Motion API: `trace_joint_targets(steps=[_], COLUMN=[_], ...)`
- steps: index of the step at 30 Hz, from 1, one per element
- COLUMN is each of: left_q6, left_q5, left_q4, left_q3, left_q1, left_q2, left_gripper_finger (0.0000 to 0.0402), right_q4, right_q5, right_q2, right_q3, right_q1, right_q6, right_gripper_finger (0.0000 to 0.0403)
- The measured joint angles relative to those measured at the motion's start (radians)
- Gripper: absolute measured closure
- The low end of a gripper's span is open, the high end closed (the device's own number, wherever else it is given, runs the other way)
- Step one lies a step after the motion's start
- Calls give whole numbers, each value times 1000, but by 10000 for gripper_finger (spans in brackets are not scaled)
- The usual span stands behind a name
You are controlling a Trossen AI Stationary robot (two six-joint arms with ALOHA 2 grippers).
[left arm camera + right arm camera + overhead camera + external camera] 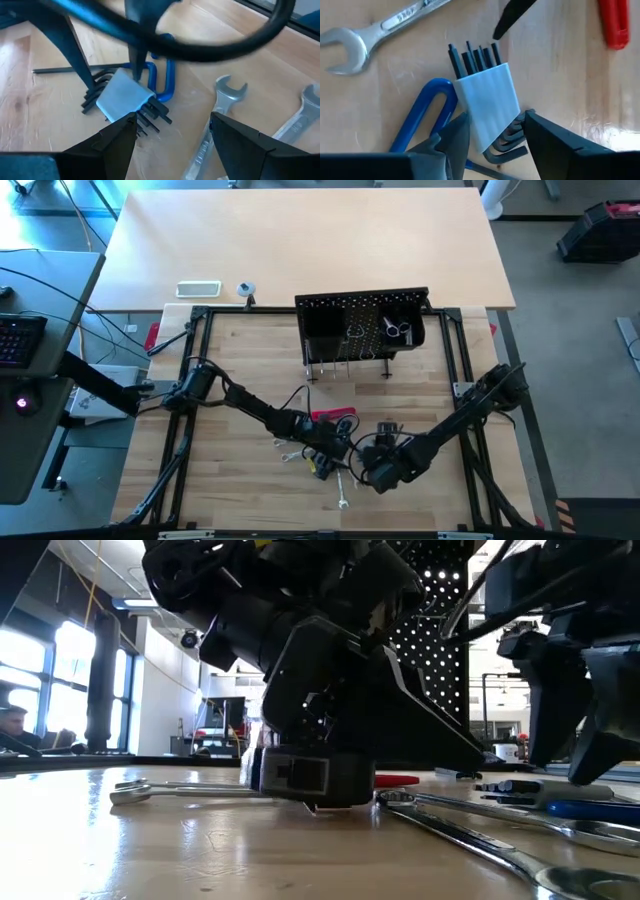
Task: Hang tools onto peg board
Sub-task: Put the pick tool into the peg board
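- While both of my arms lean in over the near middle of the pale wooden worktop, two pairs of jaws meet at one tool set.
- That one set is a fan of black L-shaped hex keys in a pale grey block holder, with a single blue loop beside it, lying flat on the wood. About five key tips stick out of the block.
- My right jaws stand spread, one finger on either side of the holder; whether a pad touches it I cannot tell.
- My left jaws are spread too, with nothing between them, just short of the same hex key set.
- Two slim silver open-ended wrenches lie side by side on the worktop just beyond that set in my left wrist view; my right wrist view shows one silver wrench.
- One red-handled tool lies flat close behind my jaws, towards the board.
- One black perforated metal peg board stands upright on short legs at the far side of the worktop, well apart from my jaws.
- Two clusters of small silver tools hang on its face.
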Motion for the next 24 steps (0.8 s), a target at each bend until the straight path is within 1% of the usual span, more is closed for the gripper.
trace_joint_targets(steps=[3, 10, 14, 16, 18, 21, 24], left_q6=[-8, -27, -38, -38, -42, -44, -44], left_q5=[-3, -3, 0, 1, 2, 2, 3], left_q4=[13, 13, 16, 16, 16, 15, 2], left_q3=[0, 0, 0, 0, 0, 0, 0], left_q1=[5, 18, 23, 23, 23, 23, 23], left_q2=[0, 0, 0, 0, 0, 0, 0], left_gripper_finger=[156, 156, 156, 156, 156, 156, 156], right_q4=[7, 51, 61, 74, 110, 171, 175], right_q5=[-23, -28, -28, -46, -85, -91, -79], right_q2=[0, 0, 0, 10, 26, 37, 39], right_q3=[0, 0, 0, -4, -28, -70, -87], right_q1=[-4, -6, -27, -46, -66, -89, -97], right_q6=[-25, -73, -114, -131, -158, -175, -163], right_gripper_finger=[219, 219, 219, 219, 219, 219, 225])
